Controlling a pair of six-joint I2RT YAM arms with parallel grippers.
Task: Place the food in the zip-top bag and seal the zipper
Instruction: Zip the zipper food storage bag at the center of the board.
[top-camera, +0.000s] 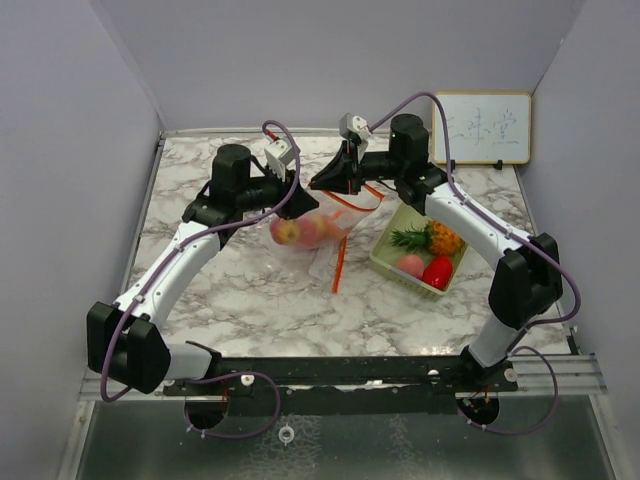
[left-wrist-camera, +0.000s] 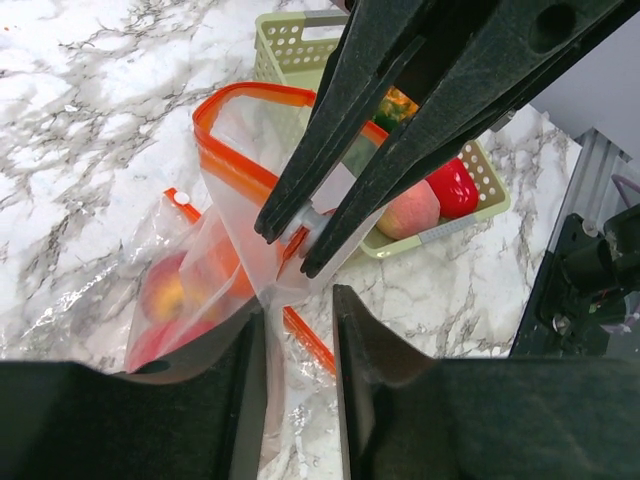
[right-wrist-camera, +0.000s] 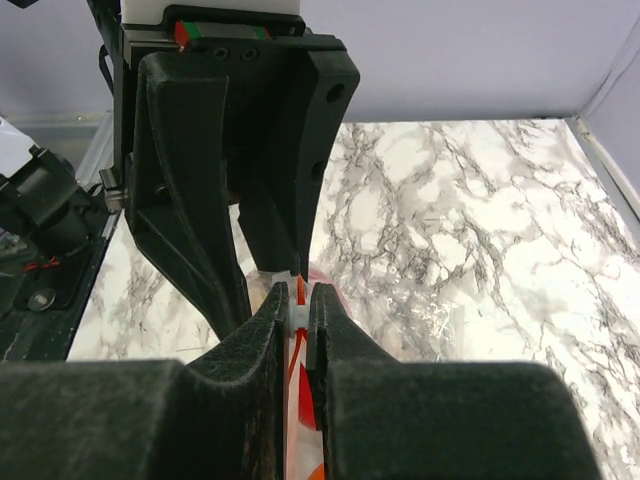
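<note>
Bright, even light falls from overhead and leaves only soft, faint shadows on the marble table (top-camera: 250, 300). The overhead view is sharp at its centre, but the side walls (top-camera: 60, 200) lean outward toward the edges. Glare streaks the clear film of the zip-top bag (left-wrist-camera: 240, 250), and the red pepper (left-wrist-camera: 455, 188) carries a small white highlight. In the wrist views the near fingers (left-wrist-camera: 245, 400) of the left gripper (left-wrist-camera: 300, 330) and those of the right gripper (right-wrist-camera: 299, 300) look dark, flat and slightly soft, while the marble beyond is crisp and nearly washed out.
</note>
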